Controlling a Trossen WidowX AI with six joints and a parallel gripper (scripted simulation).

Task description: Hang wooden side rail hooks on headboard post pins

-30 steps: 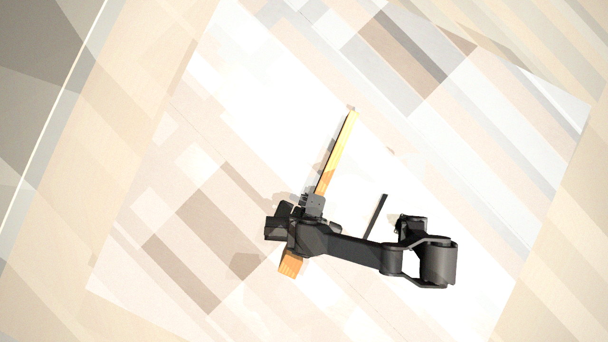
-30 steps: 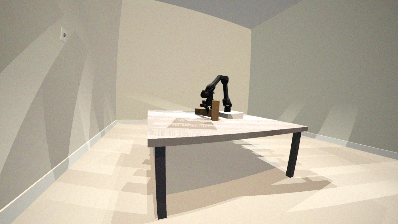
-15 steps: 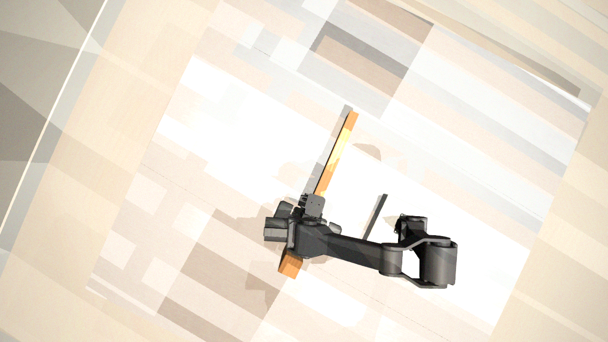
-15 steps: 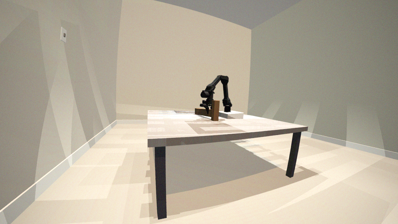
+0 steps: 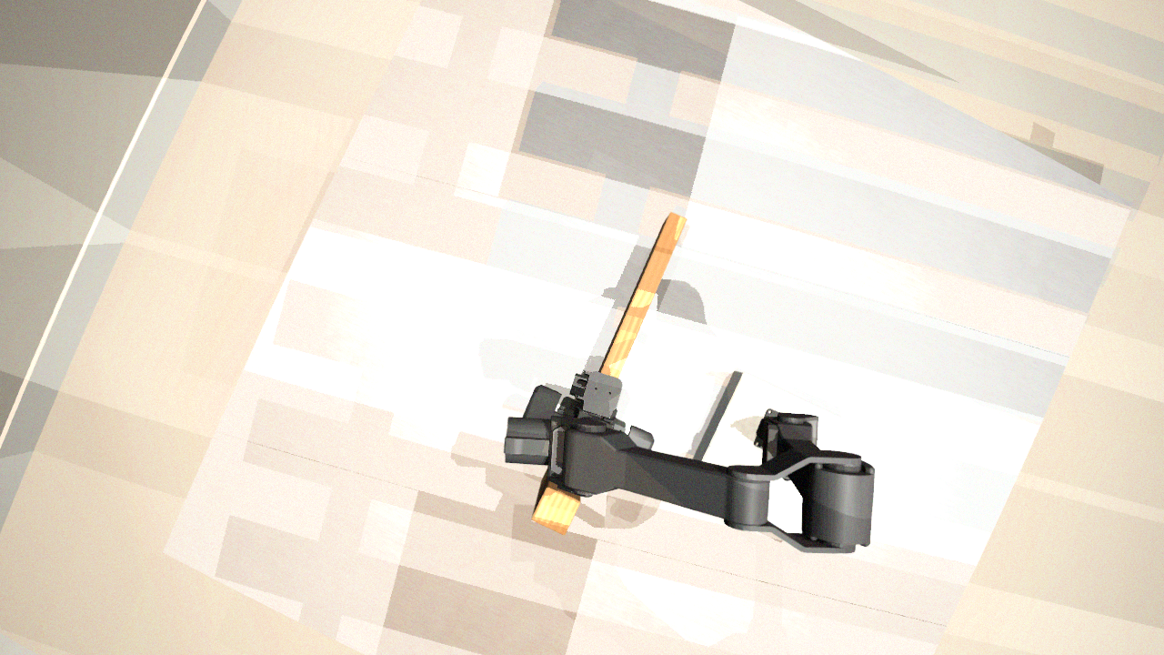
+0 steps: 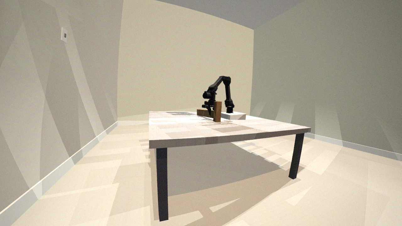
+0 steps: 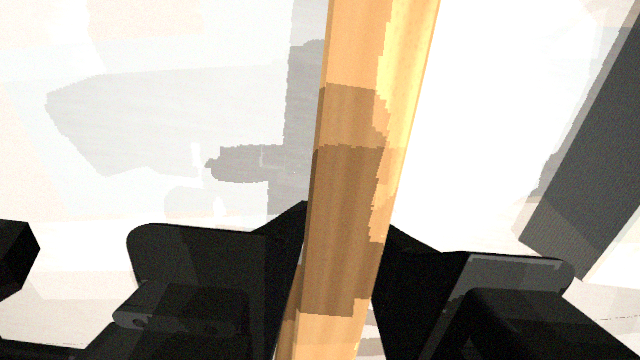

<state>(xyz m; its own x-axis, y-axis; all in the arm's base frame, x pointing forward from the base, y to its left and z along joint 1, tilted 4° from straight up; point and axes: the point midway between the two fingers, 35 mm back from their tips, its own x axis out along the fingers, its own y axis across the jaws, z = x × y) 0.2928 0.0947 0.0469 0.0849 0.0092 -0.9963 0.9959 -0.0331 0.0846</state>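
The orange-brown wooden side rail (image 5: 643, 301) (image 6: 203, 113) (image 7: 357, 115) runs from its far end at the upper right in the top view down to beneath my wrist. My gripper (image 6: 209, 112) (image 7: 330, 210) is shut on the rail near its post-side end, one finger on each side. The wooden headboard post (image 5: 556, 508) (image 6: 217, 111) stands upright on the table (image 6: 179, 127), just beyond the gripper. The rail's near end reaches the post or stops close by. The far end is low over the table; contact is unclear. Hooks, slot and pins are hidden.
A dark grey bar (image 5: 719, 413) (image 7: 582, 155) lies between the rail and the arm's base, angled much like the rail. The arm is mounted on a white block (image 6: 235, 116). The upper arm crosses above the table from the base to the post side.
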